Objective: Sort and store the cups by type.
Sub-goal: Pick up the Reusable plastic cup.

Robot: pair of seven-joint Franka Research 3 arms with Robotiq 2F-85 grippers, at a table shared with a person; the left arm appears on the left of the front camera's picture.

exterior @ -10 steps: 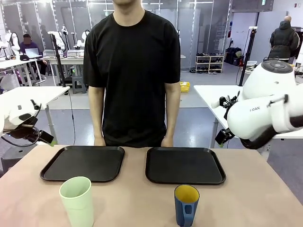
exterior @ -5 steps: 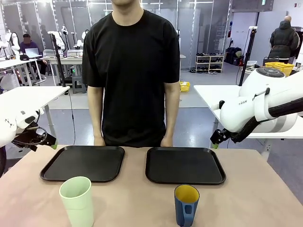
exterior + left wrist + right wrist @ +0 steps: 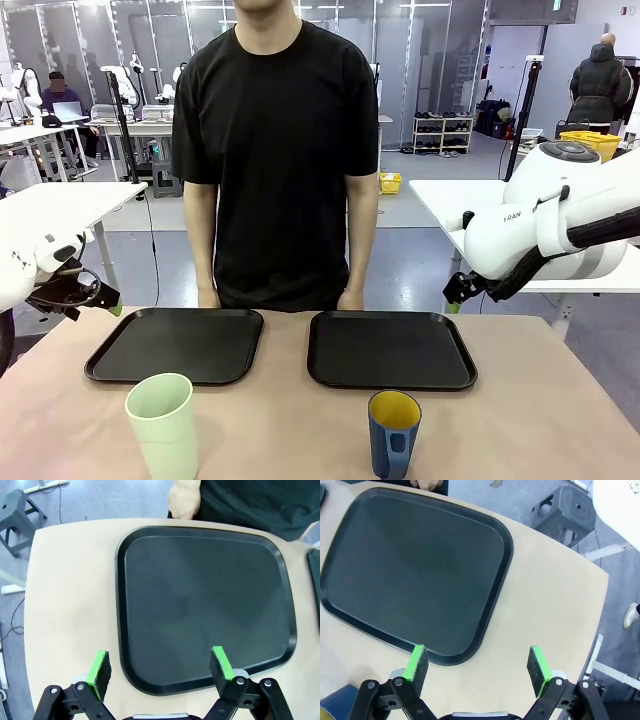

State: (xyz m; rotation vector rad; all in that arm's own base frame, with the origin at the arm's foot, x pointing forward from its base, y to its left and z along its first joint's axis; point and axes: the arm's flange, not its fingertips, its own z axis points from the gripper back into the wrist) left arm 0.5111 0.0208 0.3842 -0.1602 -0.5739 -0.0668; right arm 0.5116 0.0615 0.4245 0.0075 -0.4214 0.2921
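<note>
Front: tumbler (image 3: pixel 163 425) and mug (image 3: pixel 394 433) stand on the surface (image 3: pixel 540 400), near side of the left tray (image 3: pixel 177 345) and right tray (image 3: pixel 390 349). Neither is stored; both remain. Right arm (image 3: pixel 545 230) lettering reads "FRAN", partial.
Left wrist: left pincer (image 3: pixel 160 660) open, empty, above left tray's edge.
Right wrist: right pincer (image 3: pixel 477 661) open, empty, at right tray's corner.

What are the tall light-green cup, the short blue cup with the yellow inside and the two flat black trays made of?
The tall pale-green handleless tumbler looks like plastic: matte, thin rim, even colour. The short dark-blue mug with a yellow inside could be glazed ceramic or plastic; its thick wall and handle suit either. The two flat black trays look like matte plastic with raised rims.
</note>
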